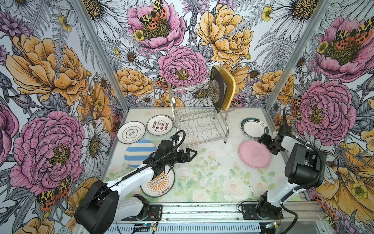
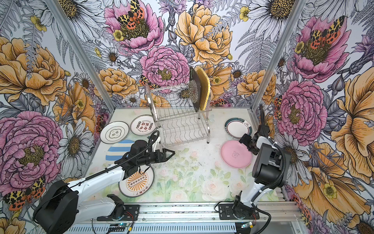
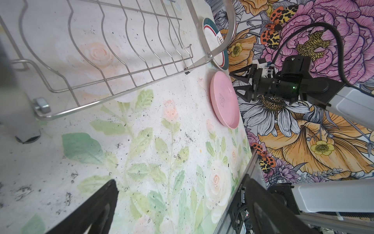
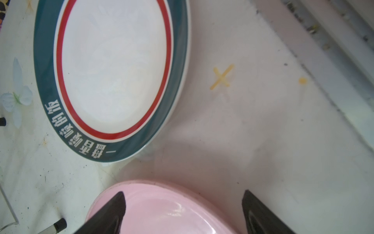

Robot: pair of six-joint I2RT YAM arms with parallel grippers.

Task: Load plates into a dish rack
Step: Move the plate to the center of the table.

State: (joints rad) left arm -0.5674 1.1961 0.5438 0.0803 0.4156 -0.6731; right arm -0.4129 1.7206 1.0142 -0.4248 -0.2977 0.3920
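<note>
The chrome dish rack [image 1: 200, 121] stands at the back, with a black flowered plate [image 1: 215, 89] and a yellow plate [image 1: 229, 87] upright at the right end of its top tier. Lying flat are two white plates [image 1: 131, 132] [image 1: 159, 124], a blue-striped plate [image 1: 139, 153], an orange-sunburst plate [image 1: 159, 183], a teal-rimmed plate [image 1: 254, 128] and a pink plate [image 1: 254, 154]. My right gripper [image 4: 183, 192] is open and straddles the pink plate's [image 4: 162, 208] rim on the side next to the teal-rimmed plate [image 4: 113, 60]. My left gripper [image 1: 192, 155] hangs open and empty above the table in front of the rack [image 3: 121, 75].
Flowered walls with metal corner posts [image 1: 283, 81] close in the left, back and right sides. An aluminium rail [image 1: 202, 210] carrying both arm bases runs along the front edge. The left arm [image 1: 141, 174] passes over the orange-sunburst plate. A yellow cross [image 4: 221, 77] marks the table beside the teal-rimmed plate.
</note>
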